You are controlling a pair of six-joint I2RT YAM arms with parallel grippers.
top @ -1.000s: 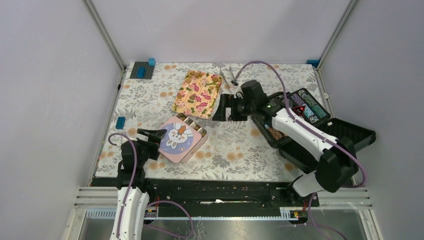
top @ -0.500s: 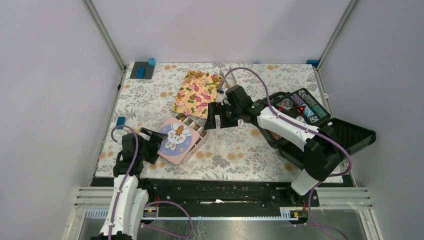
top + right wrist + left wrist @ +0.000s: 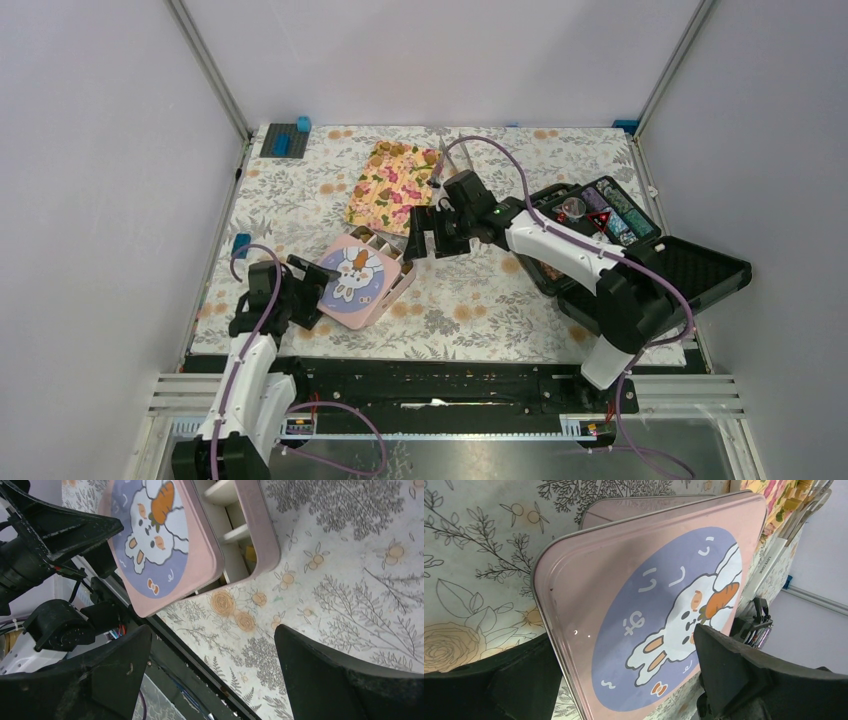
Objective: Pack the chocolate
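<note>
Chocolate (image 3: 385, 152) was seen on floral tray (image 3: 357, 214), just behind divided tin (image 3: 260, 535) | pink lid (image 3: 352, 280) was found askew across tin | left gripper (image 3: 629, 680) was spread wide around lid's near edge, right gripper (image 3: 215, 675) likewise agape, nothing held | judged: lid edge to be pinched squarely, tin steadied.

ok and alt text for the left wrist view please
A pink tin lid printed with a white rabbit and carrot fills the view, tilted, its near edge between the black fingers of the open left gripper. Behind it show the rim of the tin and a flower-print tablecloth.
</note>
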